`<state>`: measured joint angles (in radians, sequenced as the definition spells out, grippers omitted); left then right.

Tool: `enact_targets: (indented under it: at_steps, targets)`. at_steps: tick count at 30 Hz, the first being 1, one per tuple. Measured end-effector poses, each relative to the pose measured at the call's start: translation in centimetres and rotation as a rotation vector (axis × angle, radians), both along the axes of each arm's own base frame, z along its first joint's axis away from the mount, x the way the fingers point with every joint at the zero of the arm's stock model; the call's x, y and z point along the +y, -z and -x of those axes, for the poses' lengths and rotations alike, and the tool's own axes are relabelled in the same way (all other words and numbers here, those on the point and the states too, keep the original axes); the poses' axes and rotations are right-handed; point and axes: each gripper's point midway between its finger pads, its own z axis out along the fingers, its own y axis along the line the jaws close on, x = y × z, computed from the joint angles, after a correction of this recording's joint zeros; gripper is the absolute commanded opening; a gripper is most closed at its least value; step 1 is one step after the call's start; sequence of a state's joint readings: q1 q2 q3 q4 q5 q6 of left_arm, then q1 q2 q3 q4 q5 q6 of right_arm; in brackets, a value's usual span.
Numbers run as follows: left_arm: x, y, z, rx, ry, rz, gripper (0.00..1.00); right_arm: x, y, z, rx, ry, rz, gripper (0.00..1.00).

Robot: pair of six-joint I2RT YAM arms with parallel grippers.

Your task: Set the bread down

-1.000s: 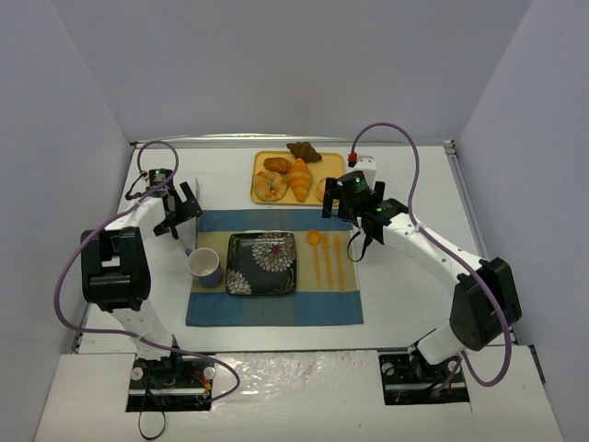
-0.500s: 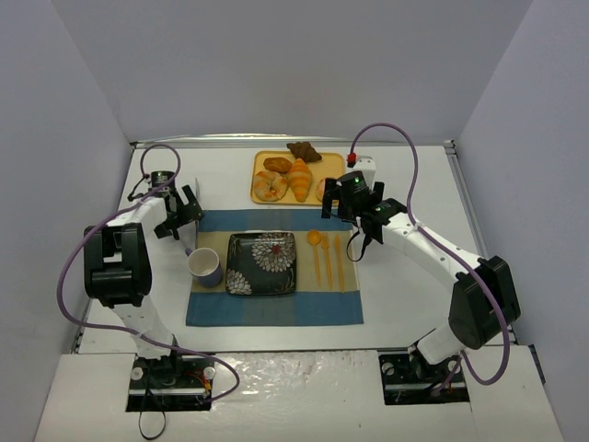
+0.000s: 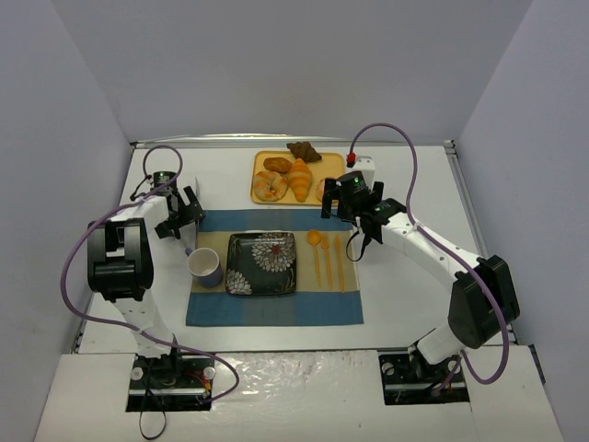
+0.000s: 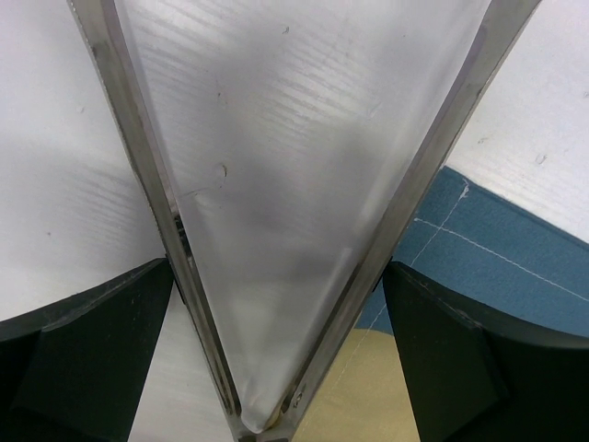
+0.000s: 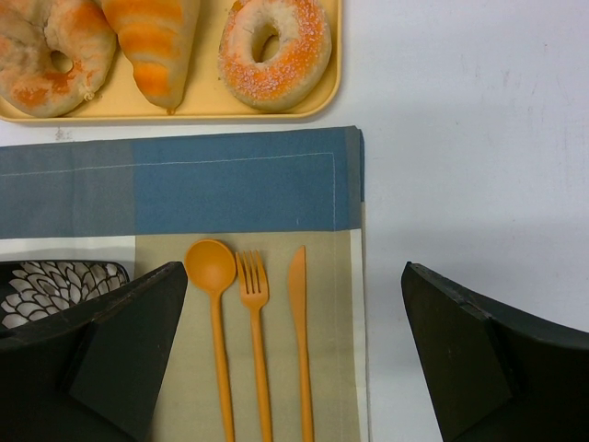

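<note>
Left tool (image 3: 183, 213) shifted slightly; one bread (image 3: 269, 186), one tray (image 3: 261, 158).

One bread (image 3: 270, 187), four other pastries (image 3: 299, 180), one tray (image 3: 260, 158), placemat (image 3: 276, 313), plate (image 3: 262, 262), cup (image 3: 204, 267), spoon (image 5: 211, 265), fork (image 5: 250, 281), knife (image 5: 299, 304).

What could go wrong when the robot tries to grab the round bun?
The bread lies right beside the croissant on the yellow tray, so the open right hand might nudge or pinch the croissant instead. The donut lies between that hand and the bread, so it could get bumped on the way over. The spoon under the hand might get knocked too.
</note>
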<state>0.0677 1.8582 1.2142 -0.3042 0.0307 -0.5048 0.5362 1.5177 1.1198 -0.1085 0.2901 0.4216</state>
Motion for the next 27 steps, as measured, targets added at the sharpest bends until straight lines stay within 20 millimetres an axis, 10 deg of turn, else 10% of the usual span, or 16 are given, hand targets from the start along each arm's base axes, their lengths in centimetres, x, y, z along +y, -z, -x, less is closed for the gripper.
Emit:
enact_targets:
  at_steps: [12, 27]
  targets:
    - [0.3, 0.0, -1.3, -0.02, 0.02, -0.019, 0.83, 0.0, 0.0, 0.0, 0.0, -0.003, 0.003, 1.0]
    - [0.5, 0.2, -1.6, -0.013, 0.026, -0.039, 0.03, 0.2, 0.0, 0.0, 0.0, -0.009, -0.006, 1.0]
